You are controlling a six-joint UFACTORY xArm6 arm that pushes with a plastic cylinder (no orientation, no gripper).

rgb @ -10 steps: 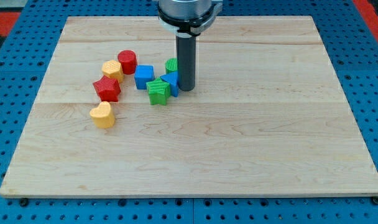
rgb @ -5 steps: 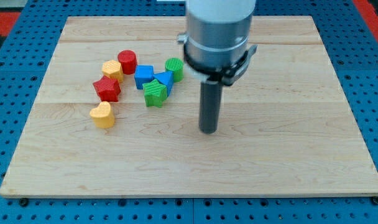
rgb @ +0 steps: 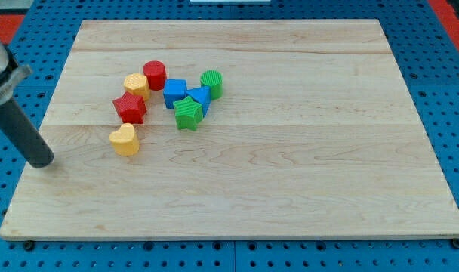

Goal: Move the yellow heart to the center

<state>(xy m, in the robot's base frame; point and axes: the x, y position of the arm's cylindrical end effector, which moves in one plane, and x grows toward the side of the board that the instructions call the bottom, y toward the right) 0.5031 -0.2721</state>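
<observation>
The yellow heart point(rgb: 124, 140) lies on the wooden board point(rgb: 290, 174), left of the middle. My tip point(rgb: 41, 162) rests near the board's left edge, well to the left of the heart and slightly lower in the view, apart from it. The dark rod slants up toward the view's left edge. Above the heart sits a red star point(rgb: 130, 108).
A cluster lies above and right of the heart: a yellow block point(rgb: 137, 84), a red cylinder point(rgb: 155, 75), a blue cube point(rgb: 174, 93), a second blue block point(rgb: 200, 98), a green star point(rgb: 189, 113) and a green cylinder point(rgb: 211, 81). Blue pegboard surrounds the board.
My tip swept from beside the blue and green blocks down to the board's middle, then far left to the board's left edge. The green star and a blue block shifted slightly left.
</observation>
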